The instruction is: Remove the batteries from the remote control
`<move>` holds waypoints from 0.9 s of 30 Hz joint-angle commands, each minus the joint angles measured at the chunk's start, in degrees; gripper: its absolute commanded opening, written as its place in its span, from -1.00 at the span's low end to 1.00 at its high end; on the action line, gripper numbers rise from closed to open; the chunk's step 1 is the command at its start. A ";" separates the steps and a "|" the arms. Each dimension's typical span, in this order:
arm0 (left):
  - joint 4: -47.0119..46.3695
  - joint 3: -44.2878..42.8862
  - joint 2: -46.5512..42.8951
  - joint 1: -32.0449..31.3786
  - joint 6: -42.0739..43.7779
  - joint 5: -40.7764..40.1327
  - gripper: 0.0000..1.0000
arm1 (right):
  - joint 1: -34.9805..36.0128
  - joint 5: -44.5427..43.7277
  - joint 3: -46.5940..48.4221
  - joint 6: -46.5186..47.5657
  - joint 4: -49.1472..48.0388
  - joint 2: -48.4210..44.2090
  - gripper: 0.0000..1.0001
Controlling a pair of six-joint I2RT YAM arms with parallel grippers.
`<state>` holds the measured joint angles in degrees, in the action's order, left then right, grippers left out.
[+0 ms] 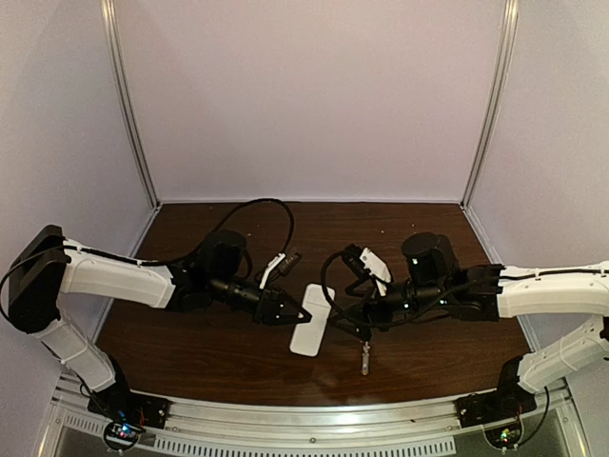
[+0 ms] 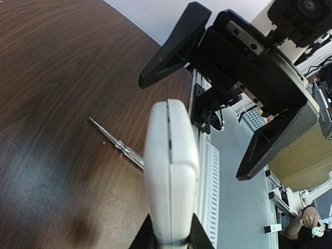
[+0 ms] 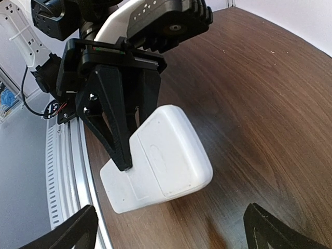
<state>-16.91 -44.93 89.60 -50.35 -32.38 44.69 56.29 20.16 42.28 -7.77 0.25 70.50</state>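
"Remote control (image 1: 311, 319), where does it sit?"
"Mid-bench (image 1: 190, 352), between the two arms, clamped in the left tool (image 1: 291, 314), with its broad white face toward the right wrist camera."
"And the right tool (image 1: 347, 320)?"
"Fingers spread wide, close to the remote control but apart from it."
"Anything else nearby?"
"One thin silvery screwdriver (image 1: 365, 359), lying flat on the bench near the remote control."
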 commanded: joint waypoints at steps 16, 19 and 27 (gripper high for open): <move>-2.38 -2.22 -0.59 0.16 1.88 8.52 -1.00 | -5.61 23.63 7.59 4.09 -2.42 12.07 0.59; -2.34 -2.33 -0.60 0.15 1.97 8.75 -1.00 | -5.97 26.05 7.72 4.16 -3.44 12.56 0.47; -2.25 -2.59 0.12 0.15 2.23 9.35 -1.00 | -6.28 29.13 7.58 3.74 -5.16 13.03 0.25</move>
<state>-16.62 -45.56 89.60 -50.35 -31.35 52.38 50.59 46.11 48.56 -4.32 -2.46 83.18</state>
